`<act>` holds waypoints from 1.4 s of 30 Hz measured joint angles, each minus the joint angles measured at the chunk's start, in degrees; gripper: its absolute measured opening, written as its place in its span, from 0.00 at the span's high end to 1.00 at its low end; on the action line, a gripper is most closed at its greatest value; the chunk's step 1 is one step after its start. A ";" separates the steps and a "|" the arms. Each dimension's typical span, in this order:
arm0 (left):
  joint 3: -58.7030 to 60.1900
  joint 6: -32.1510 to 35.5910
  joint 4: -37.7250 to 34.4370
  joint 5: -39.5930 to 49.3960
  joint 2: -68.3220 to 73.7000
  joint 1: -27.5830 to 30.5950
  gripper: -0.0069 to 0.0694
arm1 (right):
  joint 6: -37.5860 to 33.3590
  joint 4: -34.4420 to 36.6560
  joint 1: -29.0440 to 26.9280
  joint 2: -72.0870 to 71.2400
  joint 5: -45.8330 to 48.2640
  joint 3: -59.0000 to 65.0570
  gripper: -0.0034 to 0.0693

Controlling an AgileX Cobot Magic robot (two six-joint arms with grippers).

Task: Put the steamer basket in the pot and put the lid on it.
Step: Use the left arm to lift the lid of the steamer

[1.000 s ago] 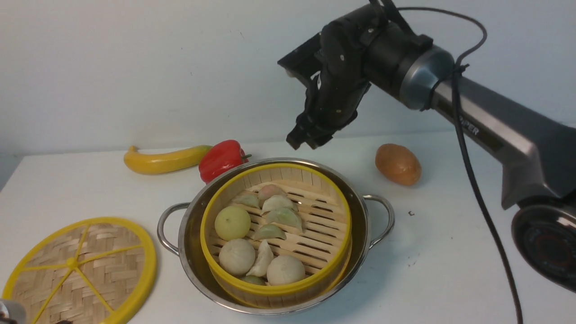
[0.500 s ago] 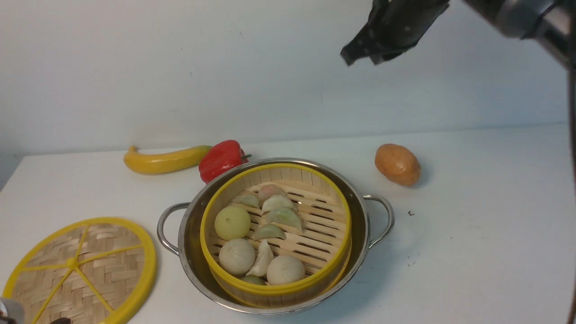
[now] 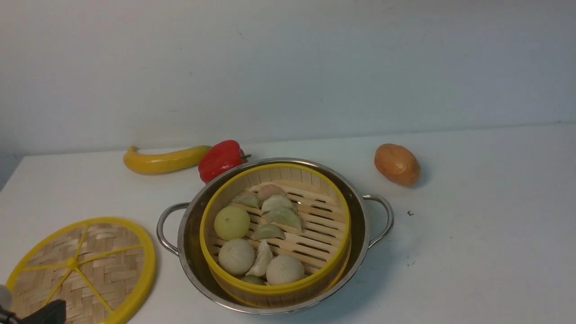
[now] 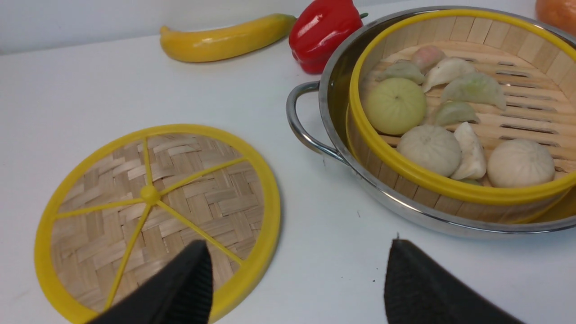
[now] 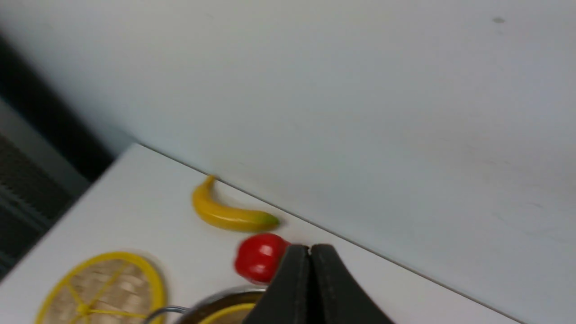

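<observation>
basket [image 3: 321, 234] sits in pot [image 3: 360, 225]; right claw [image 5: 309, 270] withdrawn, pressed together, empty | left claw [image 4: 299, 261] spread apart by near-left lid [image 3: 103, 261]; lidding likely next

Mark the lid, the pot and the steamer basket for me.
lid [image 3: 72, 262], front view, on its yellow centre knob.
pot [image 3: 190, 238], front view, on its left inner steel wall.
steamer basket [image 3: 274, 289], front view, on its near yellow rim.

Lab bench: white table [image 3: 472, 252], blank wall [image 3: 288, 67]
</observation>
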 joint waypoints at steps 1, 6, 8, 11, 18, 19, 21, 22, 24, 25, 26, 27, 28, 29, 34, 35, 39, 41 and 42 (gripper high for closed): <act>0.00 -0.07 0.00 0.00 0.00 0.00 0.29 | -0.33 1.50 0.00 -0.77 0.02 0.00 1.00; 0.00 -0.20 0.29 0.00 0.00 0.00 0.29 | 0.16 -2.72 0.00 -3.86 0.23 0.00 1.00; 0.00 -0.20 0.35 0.00 0.00 0.00 0.29 | 2.69 -10.33 -0.06 -5.90 0.35 0.00 1.00; 0.00 -0.22 0.35 0.00 0.00 0.00 0.29 | 5.42 -17.47 -0.06 -8.28 0.42 0.00 1.00; 0.00 -0.27 0.35 -0.26 0.00 0.00 0.29 | 7.84 -31.45 -0.06 -13.86 0.45 5.73 1.00; 0.00 -0.27 0.35 -0.37 0.00 0.00 0.29 | 8.20 -33.87 -0.06 -14.30 0.50 7.20 1.00; 0.00 -0.27 0.35 -0.41 0.00 0.00 0.29 | 8.53 -36.23 -0.06 -14.97 0.49 9.76 1.00; 0.00 -0.27 0.35 -0.41 0.00 0.00 0.29 | 8.53 -36.90 -0.06 -15.50 0.49 12.11 1.00; 0.00 -0.27 0.35 -0.41 0.00 0.00 0.29 | 8.53 -37.05 -0.06 -16.22 0.49 15.22 1.00; 0.00 -0.27 0.35 -0.41 0.00 0.00 0.29 | 8.53 -37.09 -0.06 -16.55 0.49 16.62 1.00; 0.00 -0.27 0.35 -0.41 0.00 0.00 0.29 | 8.14 -37.23 -0.06 -17.34 0.49 19.11 1.00; 0.00 -0.27 0.35 -0.43 0.00 0.00 0.29 | 8.14 -37.28 -0.06 -17.91 0.49 20.62 1.00; 0.00 -0.27 0.29 -0.43 0.00 0.00 0.29 | 8.14 -37.28 -0.06 -18.58 0.49 22.11 0.99; 0.00 -0.27 0.29 -0.43 0.00 0.00 0.29 | 8.14 -36.86 -0.06 -19.85 0.49 24.39 0.99; 0.00 -0.27 0.17 -0.49 0.00 0.00 0.29 | 7.72 -32.35 -0.06 -27.64 0.43 33.63 0.99; 0.00 -0.27 0.18 -0.49 0.13 0.00 0.29 | 7.46 -31.61 -0.06 -29.33 0.44 35.27 0.99; 0.00 -0.67 0.18 -1.01 2.41 0.00 0.29 | 5.19 -28.07 -0.06 -38.05 -0.41 44.40 0.99; 0.00 -1.34 0.18 -1.10 3.83 0.00 0.29 | 4.30 -26.65 -0.06 -40.03 -1.58 47.01 0.99; -0.07 -2.00 0.18 -1.29 6.49 0.00 0.29 | 2.54 -23.99 -0.06 -43.62 -3.76 52.68 0.99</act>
